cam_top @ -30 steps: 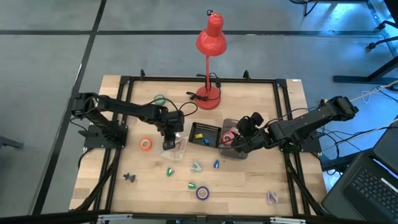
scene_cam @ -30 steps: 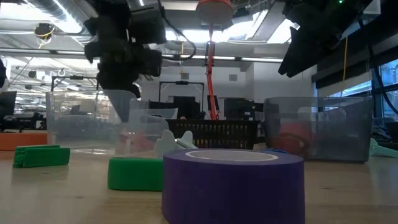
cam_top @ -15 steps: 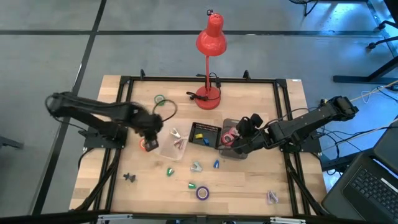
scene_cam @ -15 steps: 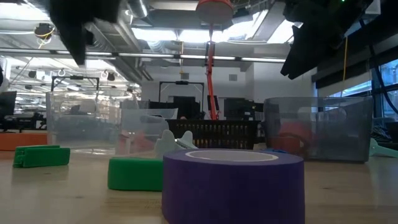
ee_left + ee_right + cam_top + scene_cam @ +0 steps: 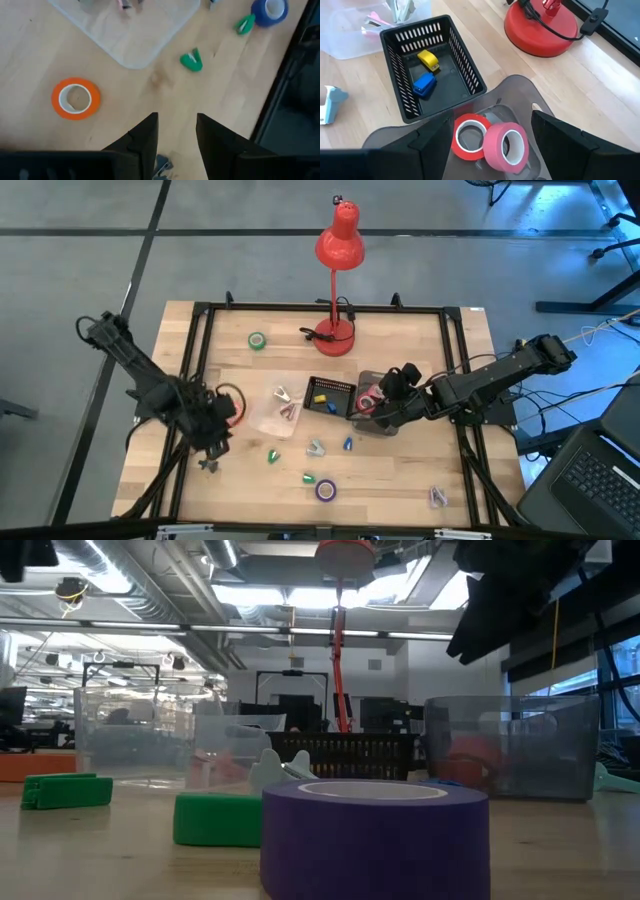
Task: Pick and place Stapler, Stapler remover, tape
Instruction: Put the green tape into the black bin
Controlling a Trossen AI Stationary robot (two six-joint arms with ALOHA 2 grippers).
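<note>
High view, from the left: left gripper (image 5: 212, 438) hanging well above the near left part of the table (image 5: 400, 480), just beside the orange tape (image 5: 233, 404) and right above a small dark stapler remover (image 5: 208, 466). In the left wrist view, fingers (image 5: 144, 140) parted by a modest gap, holding nothing, with a dark bluish piece (image 5: 162, 166) showing between them, probably that same remover.

Likely step in hand: picking up the dark remover. To do it well:
- Centre the gap over the piece and turn the wrist so the pads meet its flat sides.
- Come straight down, close only once level with it, and keep clear of the orange roll.
- Lift before swinging toward the clear tray (image 5: 272, 412), where other removers seem to lie.

Further right: black basket (image 5: 330, 395) with a yellow stapler (image 5: 428, 59) and a blue stapler (image 5: 424, 84); then the grey bin (image 5: 372, 420) with red tape (image 5: 471, 136) and pink tape (image 5: 506, 145) inside. Right gripper (image 5: 386, 410) waiting over that bin, spread wide and empty. Purple tape (image 5: 326, 490) and green tape (image 5: 257, 340) loose on the wood
</note>
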